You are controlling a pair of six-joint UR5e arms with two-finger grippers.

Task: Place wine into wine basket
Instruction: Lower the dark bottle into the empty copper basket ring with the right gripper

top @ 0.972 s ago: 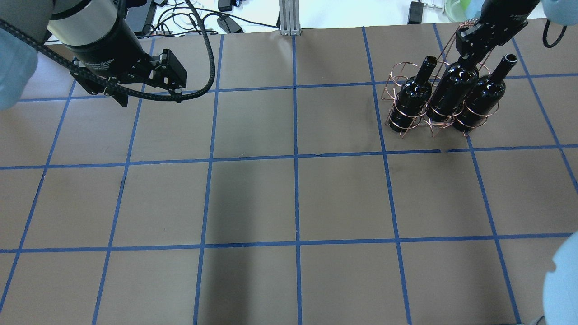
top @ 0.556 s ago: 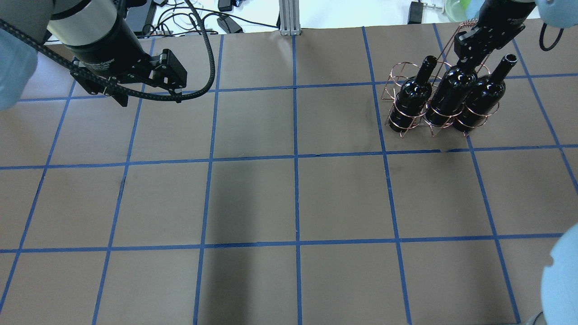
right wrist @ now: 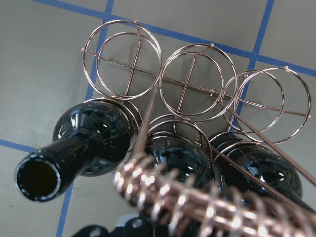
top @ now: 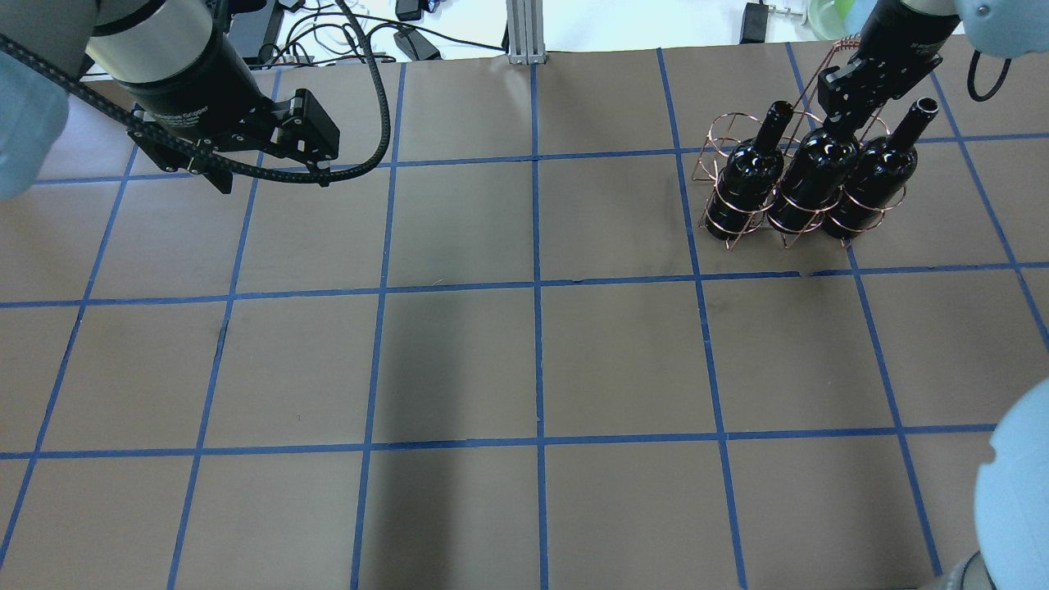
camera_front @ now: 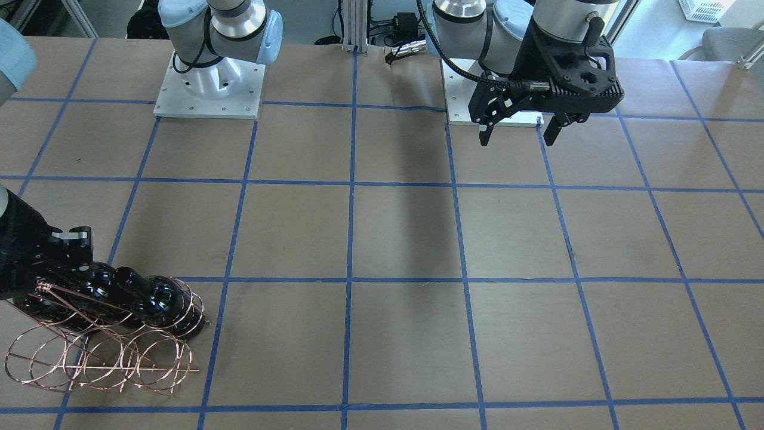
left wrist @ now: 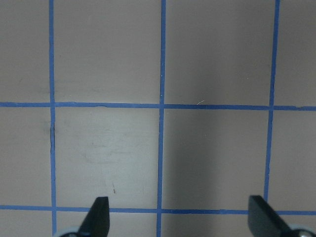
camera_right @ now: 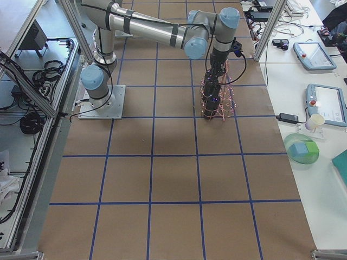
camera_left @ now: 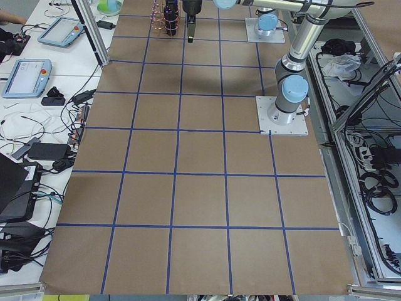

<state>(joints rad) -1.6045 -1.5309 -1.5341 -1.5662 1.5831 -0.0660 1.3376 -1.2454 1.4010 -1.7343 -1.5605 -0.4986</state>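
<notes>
Overhead exterior: middle bottle (top: 815, 176) is being lowered into the wire basket (top: 715, 131) between two other bottles (top: 744, 184); release is still to come. Right gripper (top: 840, 106) covers its neck and the grip cannot be told; left gripper (camera_front: 516, 138) hangs empty, fingers apart.

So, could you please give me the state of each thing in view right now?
Copper-coloured thin-wire wine basket: standing; one row of hoops filled, other empty.
Middle glossy near-black glass wine bottle: upright, being lowered into a hoop.
Two outer matching bottles: upright in hoops, uncorked.
Right end effector: at the middle bottle's neck; grip hidden.
Left end effector: open, empty, hovering.
</notes>
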